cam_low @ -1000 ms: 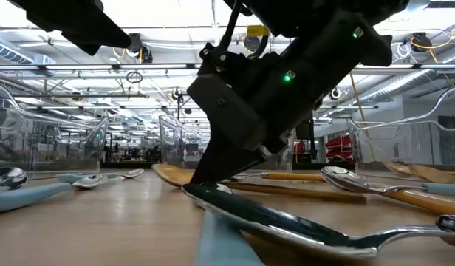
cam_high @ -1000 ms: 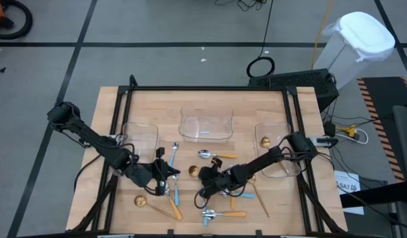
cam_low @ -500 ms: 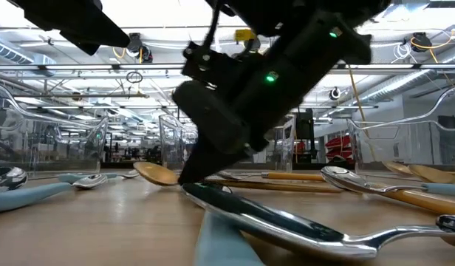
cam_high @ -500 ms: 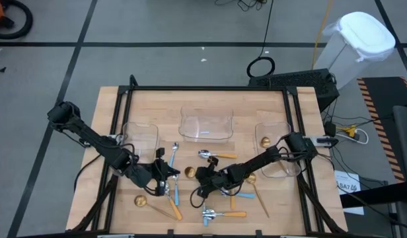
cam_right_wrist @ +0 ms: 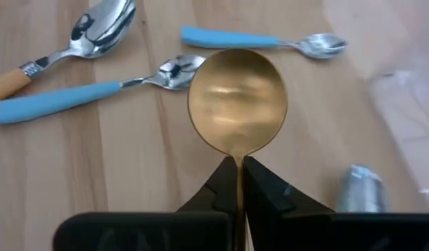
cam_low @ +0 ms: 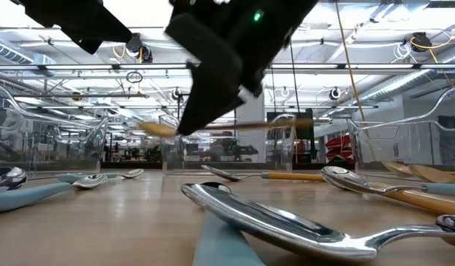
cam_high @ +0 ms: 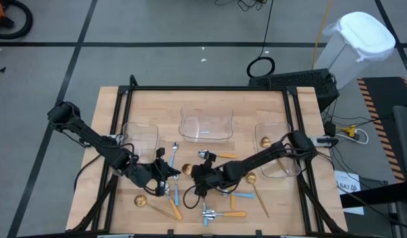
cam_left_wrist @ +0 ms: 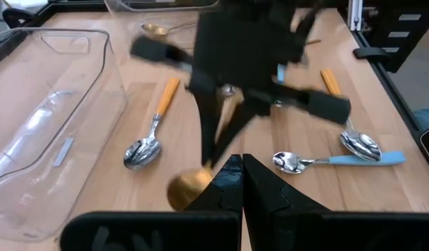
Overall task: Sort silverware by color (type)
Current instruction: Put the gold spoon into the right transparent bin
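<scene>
Gold fills my right wrist view: a round-bowled all-gold spoon (cam_right_wrist: 237, 99) is pinched by its thin handle between the right gripper (cam_right_wrist: 238, 183) fingers, bowl pointing ahead, held clear above the wooden table (cam_right_wrist: 131, 160). In the low view it hangs level, well off the boards, so I have free air beneath it.

Nearest the low camera lies a blue-handled silver spoon (cam_low: 286, 225), bowl up, flat on the wood. Under the lifted spoon I see two more blue-handled spoons and part of an orange-handled one (cam_right_wrist: 89, 31).

From above, the right gripper (cam_high: 193, 175) sits mid-table. My left gripper (cam_high: 165, 177) waits just beside it, fingers pressed together with nothing between them, close enough to crowd any move leftward. Scattered spoons lie on the near side; the far side has more bare wood.

Counting from above: I make out two gold spoons on the table plus the held one, and one gold bowl (cam_high: 264, 141) inside the right clear plastic tray (cam_high: 277, 169). Orange handles: about four. Blue handles: about four; some are partly hidden by the arms.

Three clear trays stand along the far half: left tray (cam_high: 141, 135), middle tray (cam_high: 206, 125), and the right one.
</scene>
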